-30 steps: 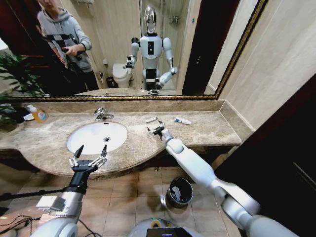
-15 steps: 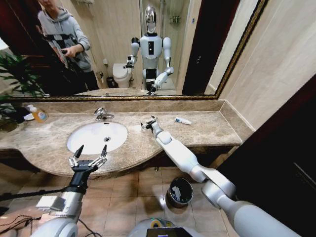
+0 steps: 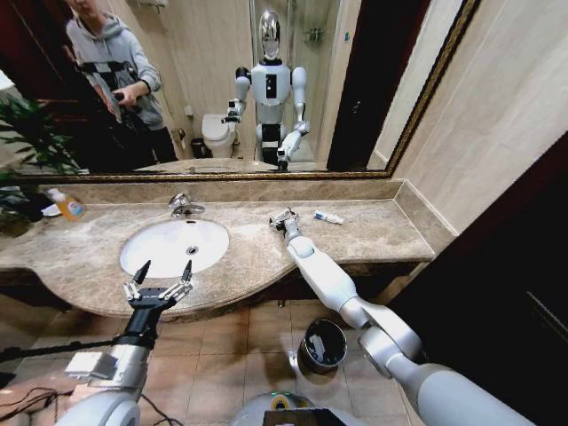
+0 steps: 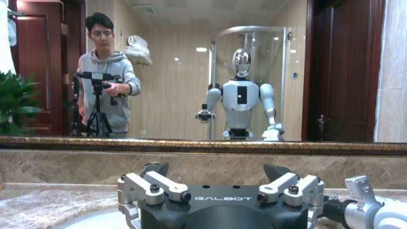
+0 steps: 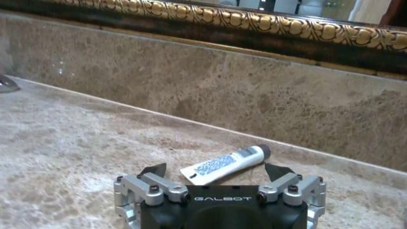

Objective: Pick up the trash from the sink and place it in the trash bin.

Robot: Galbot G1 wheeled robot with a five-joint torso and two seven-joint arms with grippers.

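Observation:
The white oval sink point(image 3: 155, 253) sits in the marble counter under a chrome faucet point(image 3: 185, 205). My right gripper point(image 3: 284, 217) reaches over the counter to the right of the basin, near the back wall. In the right wrist view it point(image 5: 218, 171) is open, and a small white tube with a dark cap point(image 5: 222, 164) lies on the marble between its fingertips. A second small tube point(image 3: 327, 216) lies further right. The black trash bin point(image 3: 323, 343) stands on the floor below the counter. My left gripper point(image 3: 163, 273) point(image 4: 216, 169) hovers open at the basin's front rim.
An orange-yellow soap bottle point(image 3: 69, 206) stands at the counter's far left beside a green plant point(image 3: 22, 142). A gold-framed mirror point(image 3: 222, 89) runs along the back wall. The tiled floor point(image 3: 231, 346) lies below the counter edge.
My right gripper has moved from the counter's middle toward the back wall and a little rightward, coming over the white tube. The left arm has stayed still.

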